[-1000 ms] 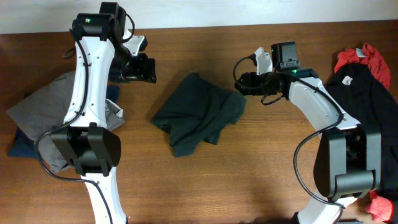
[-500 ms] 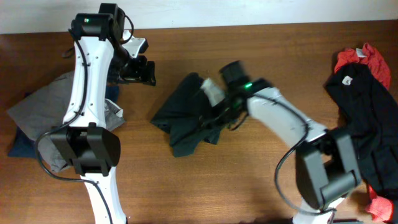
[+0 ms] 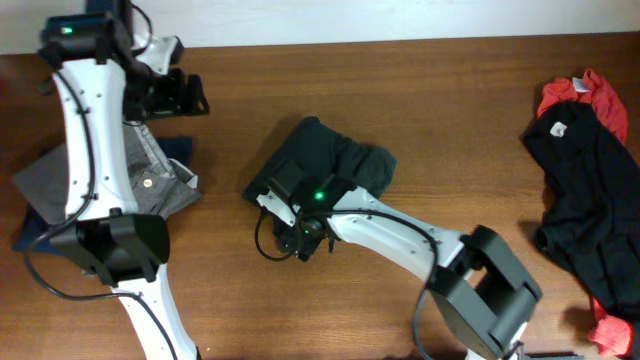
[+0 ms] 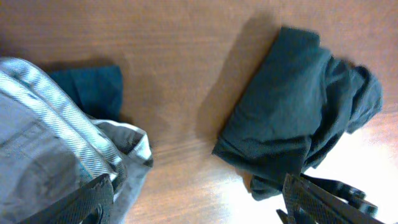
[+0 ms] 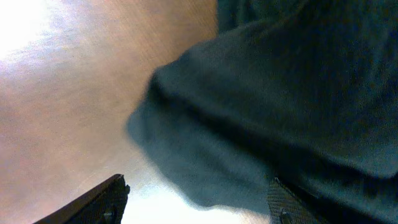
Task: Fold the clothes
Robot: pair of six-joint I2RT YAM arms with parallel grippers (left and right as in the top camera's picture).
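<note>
A dark green garment lies crumpled at the table's middle. It also shows in the left wrist view and fills the right wrist view. My right gripper is open at the garment's near-left edge. In the right wrist view the cloth's edge hangs between the spread fingers, not pinched. My left gripper is open and empty at the far left, above bare wood between the grey pile and the green garment.
A grey striped garment lies on a dark blue cloth at the left, also seen from the left wrist. A black garment and red cloth lie at the right edge.
My right arm swung from the garment's right side across it to its near-left edge. My left arm moved left, away from the garment. The garment looks unchanged.
</note>
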